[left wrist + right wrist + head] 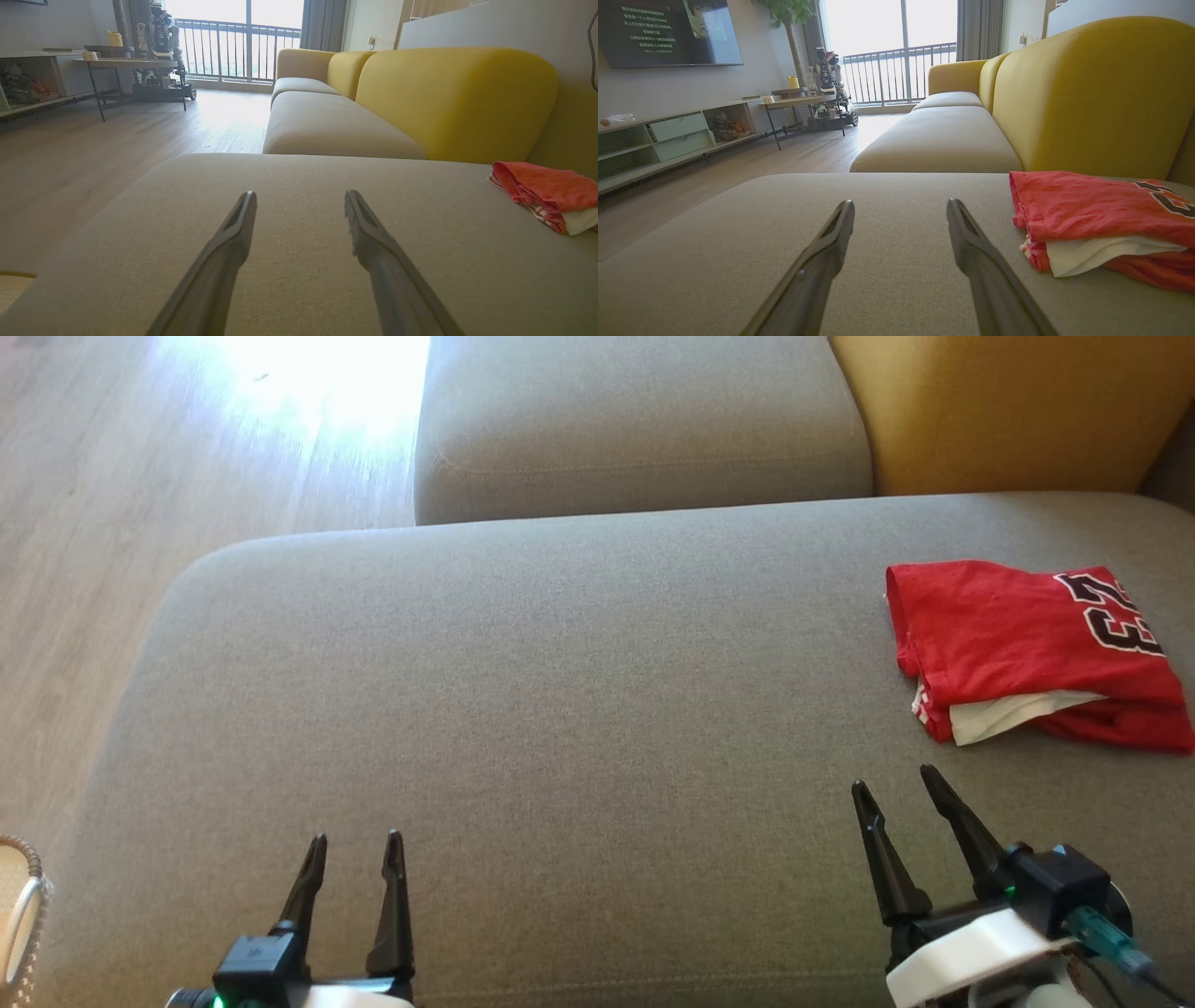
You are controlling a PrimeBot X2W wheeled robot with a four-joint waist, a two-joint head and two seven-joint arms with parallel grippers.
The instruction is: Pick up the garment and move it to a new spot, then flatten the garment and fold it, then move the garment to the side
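1 red garment [1027, 644], folded, lying on grey cushion [560, 709], far right part. 2 grippers above cushion's near edge: left gripper [358, 836], right gripper [892, 777]. Both jaws spread, holding nothing.

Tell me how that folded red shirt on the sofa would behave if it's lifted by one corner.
Probably floppy: the red shirt lies in soft, uneven layers on the grey cushion, so its fold would likely fall open. It looks thin and light, sagging at the edges. The white layer poking out underneath might slip loose.
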